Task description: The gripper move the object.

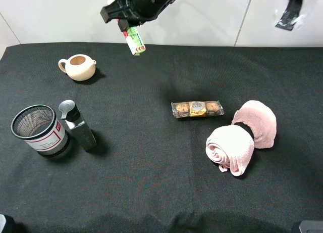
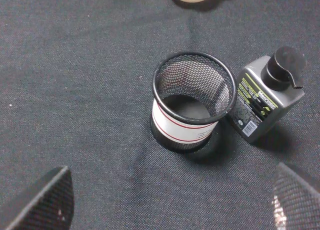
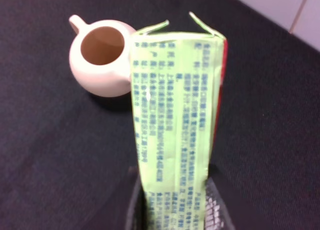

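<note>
so the right gripper point(image 1: 127, 26) is at the top of the high view, left of centre. Its fingers point(image 3: 220, 212) are clamped tight on the object point(image 1: 136, 42), up off the table point(image 1: 151, 187), abt over the far edge. The object's long axis runs diagonal, w/ the free green/red end pointing lower right. The teapot point(image 1: 78, 67) sits lower left of it, top open, brown inside. Lots of open cloth mid-frame btwn the teapot and choc packet point(image 1: 197, 109); pink towel point(image 1: 242, 137) is at right. Lower left: mesh cup point(image 1: 13, 127), its open top facing up, w/ the bottle point(image 1: 81, 128) just beside it. The left gripper point(image 2: 172, 205) has its fingers spread wide, holding nothing.
</note>
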Tool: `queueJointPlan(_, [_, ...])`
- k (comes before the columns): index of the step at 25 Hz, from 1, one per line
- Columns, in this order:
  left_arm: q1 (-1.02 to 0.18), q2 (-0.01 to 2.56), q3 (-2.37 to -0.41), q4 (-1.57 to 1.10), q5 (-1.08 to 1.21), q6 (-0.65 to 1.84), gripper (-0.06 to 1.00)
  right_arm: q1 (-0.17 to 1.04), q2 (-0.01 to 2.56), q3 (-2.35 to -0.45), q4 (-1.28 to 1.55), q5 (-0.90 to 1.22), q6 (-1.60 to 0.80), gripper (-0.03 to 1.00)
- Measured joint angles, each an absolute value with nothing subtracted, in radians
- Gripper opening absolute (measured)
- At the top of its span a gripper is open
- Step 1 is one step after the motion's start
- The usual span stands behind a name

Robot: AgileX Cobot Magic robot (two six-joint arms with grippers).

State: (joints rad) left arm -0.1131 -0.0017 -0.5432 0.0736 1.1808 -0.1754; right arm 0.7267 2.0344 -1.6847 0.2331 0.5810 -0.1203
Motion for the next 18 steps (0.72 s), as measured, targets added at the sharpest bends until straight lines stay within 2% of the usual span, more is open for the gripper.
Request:
queueJointPlan(6, [-0.113, -0.002, -0.543, 0.075, 1.181, -0.175, 0.83, 0.727, 2.111, -1.692, 0.233, 0.519, -0.136, 0.18])
queueJointPlan(18, [-0.113, -0.002, -0.543, 0.077, 1.181, -0.175, 0.83, 0.753, 2.291, -1.857, 0.233, 0.553, -0.137, 0.18])
